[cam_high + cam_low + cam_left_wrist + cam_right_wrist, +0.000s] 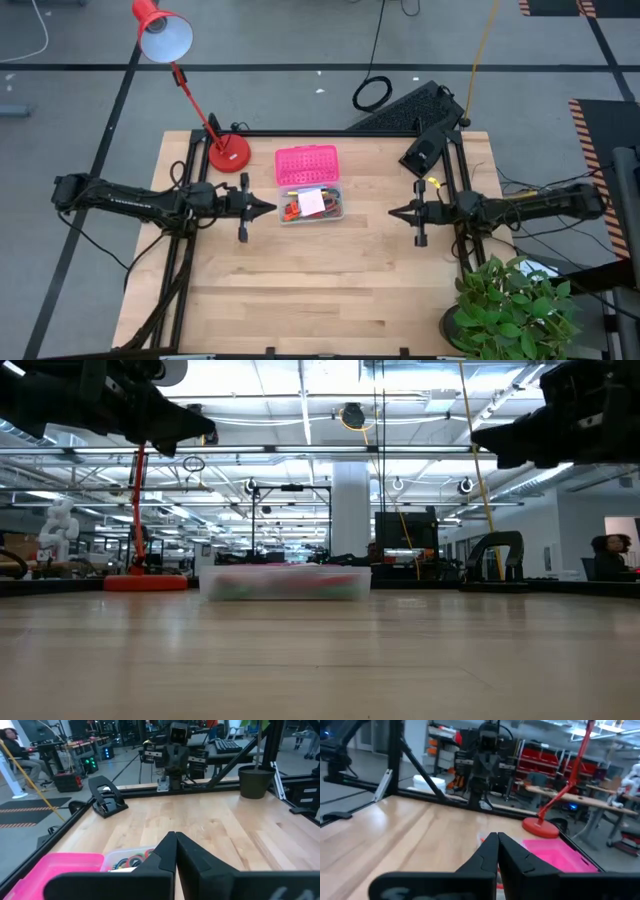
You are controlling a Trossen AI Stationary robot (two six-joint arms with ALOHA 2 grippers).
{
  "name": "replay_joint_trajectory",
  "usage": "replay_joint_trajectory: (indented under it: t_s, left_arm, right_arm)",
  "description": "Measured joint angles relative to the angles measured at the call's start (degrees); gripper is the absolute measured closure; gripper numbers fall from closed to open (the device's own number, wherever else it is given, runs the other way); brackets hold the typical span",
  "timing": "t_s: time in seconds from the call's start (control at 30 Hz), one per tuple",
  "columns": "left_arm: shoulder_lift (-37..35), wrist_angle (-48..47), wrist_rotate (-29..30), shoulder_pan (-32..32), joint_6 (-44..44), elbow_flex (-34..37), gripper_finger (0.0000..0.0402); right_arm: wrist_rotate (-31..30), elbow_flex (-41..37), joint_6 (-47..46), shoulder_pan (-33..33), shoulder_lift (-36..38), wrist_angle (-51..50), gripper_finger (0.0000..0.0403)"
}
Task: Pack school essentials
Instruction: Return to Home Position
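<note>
A clear box (310, 205) stands on the table's far middle, holding school essentials: scissors handles (131, 861), a white note pad (312, 201) and other small items. Its pink lid (307, 165) lies on the table just behind it. My left gripper (268, 209) hovers shut, left of the box, above the table. My right gripper (393, 211) hovers shut, right of the box. Neither holds anything.
A red desk lamp (227, 153) stands at the far left of the table. A black stand (423, 155) sits at the far right, a potted plant (515, 305) at the near right corner. The near half of the wooden table (320, 290) is bare.
</note>
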State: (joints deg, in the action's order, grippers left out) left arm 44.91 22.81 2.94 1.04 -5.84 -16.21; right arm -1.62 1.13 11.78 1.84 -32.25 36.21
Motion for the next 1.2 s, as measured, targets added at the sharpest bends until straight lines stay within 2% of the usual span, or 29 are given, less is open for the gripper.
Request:
replay_joint_trajectory:
  t_s: [0.17,0.4,0.53,0.93,1.2]
  left_arm:
    - [-0.7,-1.8,0.0,0.0,0.2,0.0,0.0389]
    - [-6.7,-8.5,0.0,-0.9,0.0,0.0,0.0391]
    - [-9.1,-11.0,-1.4,-1.7,0.0,0.0,0.0398]
    - [-9.4,7.4,-4.4,-4.5,-0.1,11.5,0.0397]
    - [-9.4,13.8,-0.2,-5.0,1.5,15.6,0.0398]
  right_arm:
    - [3.5,-0.1,-0.2,-2.1,1.7,-1.8,0.0403]
    - [3.6,-0.1,-1.4,-4.3,3.9,-6.7,0.0403]
    - [6.6,-0.2,-1.8,-5.3,4.0,-6.5,0.0403]
    - [7.7,-0.2,-3.2,-6.4,4.0,-6.3,0.0403]
    - [7.7,-0.3,-3.1,-6.4,4.0,-6.7,0.0403]
